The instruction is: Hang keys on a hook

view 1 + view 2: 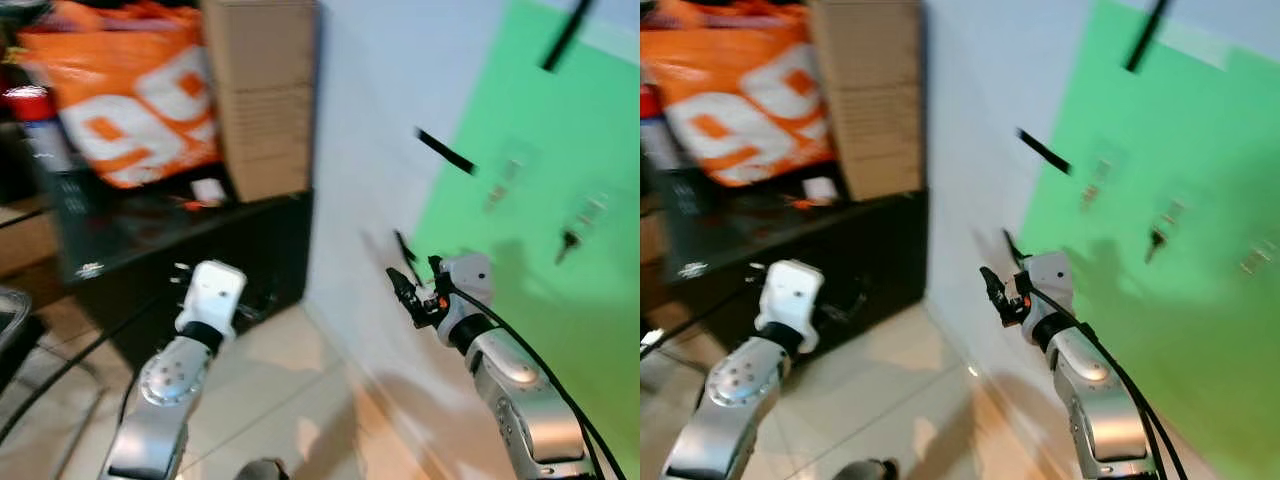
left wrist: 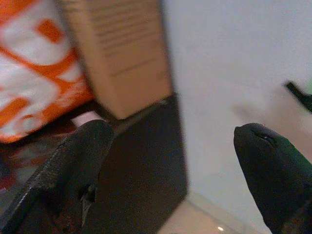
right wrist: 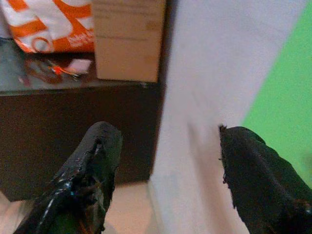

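Right gripper [image 1: 405,275] spread wide, empty, raised near wall | left gripper [image 2: 170,170] likewise wide, empty | keys [image 1: 567,243] already hanging on green panel [image 1: 540,200], up-right of right gripper | right arm nearer | black cabinet [image 1: 200,260] left.

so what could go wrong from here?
1. Both the left gripper and the right gripper are open with nothing between the fingers, so there are no keys in hand to hang.
2. The head views are blurred, so lining up on the small hooks on the green panel could miss.
3. The right gripper is close to the white wall and might scrape it.
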Motion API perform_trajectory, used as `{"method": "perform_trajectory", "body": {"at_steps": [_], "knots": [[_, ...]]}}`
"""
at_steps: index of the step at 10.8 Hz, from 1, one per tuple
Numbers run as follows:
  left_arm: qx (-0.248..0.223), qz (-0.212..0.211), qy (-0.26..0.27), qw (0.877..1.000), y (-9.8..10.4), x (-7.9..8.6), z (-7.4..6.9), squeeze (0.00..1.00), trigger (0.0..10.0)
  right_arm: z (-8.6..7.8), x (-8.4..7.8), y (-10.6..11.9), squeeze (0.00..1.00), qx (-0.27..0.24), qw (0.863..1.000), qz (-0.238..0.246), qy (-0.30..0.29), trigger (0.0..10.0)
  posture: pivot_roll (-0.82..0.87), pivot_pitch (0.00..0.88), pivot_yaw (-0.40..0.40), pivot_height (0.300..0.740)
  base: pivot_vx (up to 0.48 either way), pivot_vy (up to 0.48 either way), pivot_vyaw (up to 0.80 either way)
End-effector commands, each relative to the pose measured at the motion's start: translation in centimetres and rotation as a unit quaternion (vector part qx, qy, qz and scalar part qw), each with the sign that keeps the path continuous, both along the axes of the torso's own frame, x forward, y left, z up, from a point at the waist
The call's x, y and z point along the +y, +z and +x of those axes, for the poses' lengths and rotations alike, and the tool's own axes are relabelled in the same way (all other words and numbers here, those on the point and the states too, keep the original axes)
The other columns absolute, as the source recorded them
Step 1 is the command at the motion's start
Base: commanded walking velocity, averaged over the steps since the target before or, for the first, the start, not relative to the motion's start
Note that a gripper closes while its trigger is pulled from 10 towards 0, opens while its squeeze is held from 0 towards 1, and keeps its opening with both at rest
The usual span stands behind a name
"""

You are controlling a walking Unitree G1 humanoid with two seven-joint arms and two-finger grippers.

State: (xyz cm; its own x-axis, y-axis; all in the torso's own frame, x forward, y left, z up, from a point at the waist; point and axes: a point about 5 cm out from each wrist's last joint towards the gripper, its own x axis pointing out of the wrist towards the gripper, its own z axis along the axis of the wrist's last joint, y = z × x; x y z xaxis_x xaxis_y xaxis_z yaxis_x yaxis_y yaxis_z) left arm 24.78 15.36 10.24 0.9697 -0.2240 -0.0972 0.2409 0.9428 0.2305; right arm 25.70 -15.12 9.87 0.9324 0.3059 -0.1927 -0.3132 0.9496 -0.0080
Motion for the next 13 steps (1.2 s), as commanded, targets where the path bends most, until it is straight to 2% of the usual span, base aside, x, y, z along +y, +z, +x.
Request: {"method": "perform_trajectory", "body": {"at_steps": [1, 3, 9, 11, 13], "knots": [[-0.007, -0.009, -0.003, 1.000, 0.26, -0.49, -0.02, 0.00, 10.0, 0.01, -0.72, -0.15, 1.00, 0.012, 1.000, -0.002, -0.014, 10.0, -0.01, 0.000, -0.041, 0.740, 0.000, 0.000, 0.80], [-0.018, -0.010, -0.005, 1.000, 0.52, -0.60, -0.13, 0.00, 10.0, -0.24, -0.21, -0.13, 1.00, 0.009, 1.000, 0.003, 0.016, 10.0, -0.01, 0.000, -0.041, 0.740, 0.127, 0.000, 0.79], [-0.024, -0.008, -0.009, 1.000, 0.83, -0.77, -0.11, 0.00, 10.0, -0.33, -0.17, -0.38, 1.00, 0.018, 1.000, 0.006, 0.020, 10.0, -0.01, 0.000, -0.043, 0.740, 0.336, 0.000, 0.76], [-0.024, -0.008, -0.011, 1.000, 0.91, -0.77, -0.08, 0.00, 10.0, -0.32, -0.20, -0.39, 1.00, 0.015, 1.000, -0.004, 0.020, 10.0, -0.01, 0.000, -0.040, 0.740, 0.354, 0.000, 0.52], [-0.024, -0.007, -0.012, 1.000, 0.96, -0.70, 0.01, 0.00, 10.0, -0.31, -0.11, -0.36, 1.00, 0.016, 1.000, -0.005, 0.021, 10.0, -0.01, 0.000, -0.039, 0.740, 0.366, 0.000, 0.00]]}}
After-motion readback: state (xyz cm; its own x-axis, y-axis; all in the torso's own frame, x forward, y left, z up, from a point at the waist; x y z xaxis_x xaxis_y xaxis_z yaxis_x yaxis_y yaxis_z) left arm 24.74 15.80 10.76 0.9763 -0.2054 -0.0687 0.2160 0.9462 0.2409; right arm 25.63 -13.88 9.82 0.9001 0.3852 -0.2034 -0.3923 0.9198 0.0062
